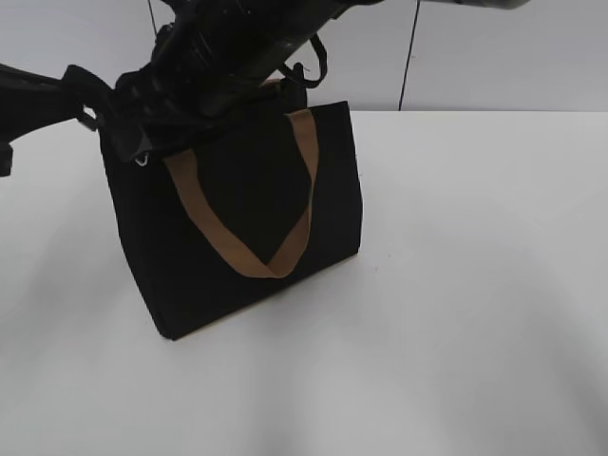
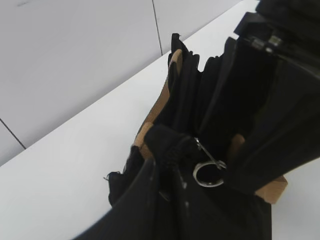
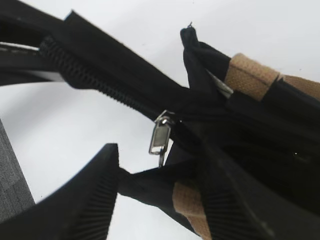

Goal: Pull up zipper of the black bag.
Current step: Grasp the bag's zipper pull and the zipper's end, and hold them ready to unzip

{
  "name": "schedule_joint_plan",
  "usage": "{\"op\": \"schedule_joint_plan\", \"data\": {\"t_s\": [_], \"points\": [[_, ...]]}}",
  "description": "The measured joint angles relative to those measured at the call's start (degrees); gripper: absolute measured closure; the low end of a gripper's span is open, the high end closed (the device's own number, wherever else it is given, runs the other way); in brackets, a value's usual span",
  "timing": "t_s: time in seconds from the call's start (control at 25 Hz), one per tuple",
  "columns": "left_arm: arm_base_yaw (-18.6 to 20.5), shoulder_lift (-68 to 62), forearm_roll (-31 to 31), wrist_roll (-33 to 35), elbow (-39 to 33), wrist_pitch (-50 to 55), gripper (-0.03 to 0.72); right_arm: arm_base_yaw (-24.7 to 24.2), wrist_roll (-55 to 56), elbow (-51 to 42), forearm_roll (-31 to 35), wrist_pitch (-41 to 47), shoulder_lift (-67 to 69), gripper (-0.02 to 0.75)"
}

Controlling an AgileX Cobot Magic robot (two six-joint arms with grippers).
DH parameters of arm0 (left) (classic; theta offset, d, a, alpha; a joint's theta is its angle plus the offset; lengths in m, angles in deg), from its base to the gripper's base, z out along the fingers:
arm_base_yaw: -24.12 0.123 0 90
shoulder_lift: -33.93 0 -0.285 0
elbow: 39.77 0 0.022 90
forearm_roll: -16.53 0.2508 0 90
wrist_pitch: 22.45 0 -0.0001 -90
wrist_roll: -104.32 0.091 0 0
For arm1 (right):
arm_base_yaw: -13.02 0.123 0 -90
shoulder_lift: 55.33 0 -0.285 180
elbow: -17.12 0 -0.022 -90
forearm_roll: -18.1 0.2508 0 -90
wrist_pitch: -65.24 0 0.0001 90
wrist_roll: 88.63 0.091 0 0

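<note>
The black bag (image 1: 247, 218) stands on the white table with a tan strap handle (image 1: 285, 256) hanging down its front. Both arms meet at its top left corner. In the left wrist view my left gripper (image 2: 167, 200) is shut on the bag's end fabric (image 2: 165, 145), beside a silvery ring (image 2: 208, 172). In the right wrist view the zipper (image 3: 100, 82) runs as a toothed black line to its silvery pull (image 3: 160, 137), which hangs free. My right gripper (image 3: 160, 200) is open, and its fingers straddle a fold of bag fabric and tan strap just below the pull.
The white table (image 1: 475, 285) extends to the right and front of the bag. A pale panelled wall (image 1: 475, 57) stands behind it. The right arm (image 1: 247, 38) comes down from the top and covers the bag's top edge.
</note>
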State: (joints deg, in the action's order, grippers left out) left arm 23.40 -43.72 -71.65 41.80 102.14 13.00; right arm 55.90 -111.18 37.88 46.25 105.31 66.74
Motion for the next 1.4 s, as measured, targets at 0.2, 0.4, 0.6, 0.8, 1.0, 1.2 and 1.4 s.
{"op": "schedule_joint_plan", "data": {"t_s": [0.2, 0.4, 0.6, 0.8, 1.0, 1.2, 1.4], "points": [[0.0, 0.0, -1.5, -0.1, 0.0, 0.9, 0.66, 0.0, 0.1, 0.0, 0.0, -0.4, 0.0, 0.388], [0.0, 0.0, -1.8, -0.1, 0.0, 1.5, 0.66, 0.0, 0.2, 0.0, -0.8, -0.2, 0.0, 0.392], [0.0, 0.0, -2.1, -0.1, 0.0, 1.5, 0.66, 0.0, 2.3, 0.0, -1.2, -0.2, 1.1, 0.393], [0.0, 0.0, -2.1, -0.1, 0.0, 1.5, 0.66, 0.0, 3.1, 0.2, -1.0, -0.8, 2.1, 0.43], [0.0, 0.0, -2.1, -0.1, 0.0, 1.6, 0.66, 0.0, 3.2, 0.4, -1.0, -0.8, 2.1, 0.509], [0.0, 0.0, -1.8, -0.1, 0.0, 1.1, 0.66, 0.0, 3.0, 0.5, -1.7, -0.4, 1.8, 0.509], [0.0, 0.0, 1.7, -1.0, 0.0, -2.4, 0.66, -0.4, 2.9, 0.5, -4.5, 1.0, 1.0, 0.509]]}}
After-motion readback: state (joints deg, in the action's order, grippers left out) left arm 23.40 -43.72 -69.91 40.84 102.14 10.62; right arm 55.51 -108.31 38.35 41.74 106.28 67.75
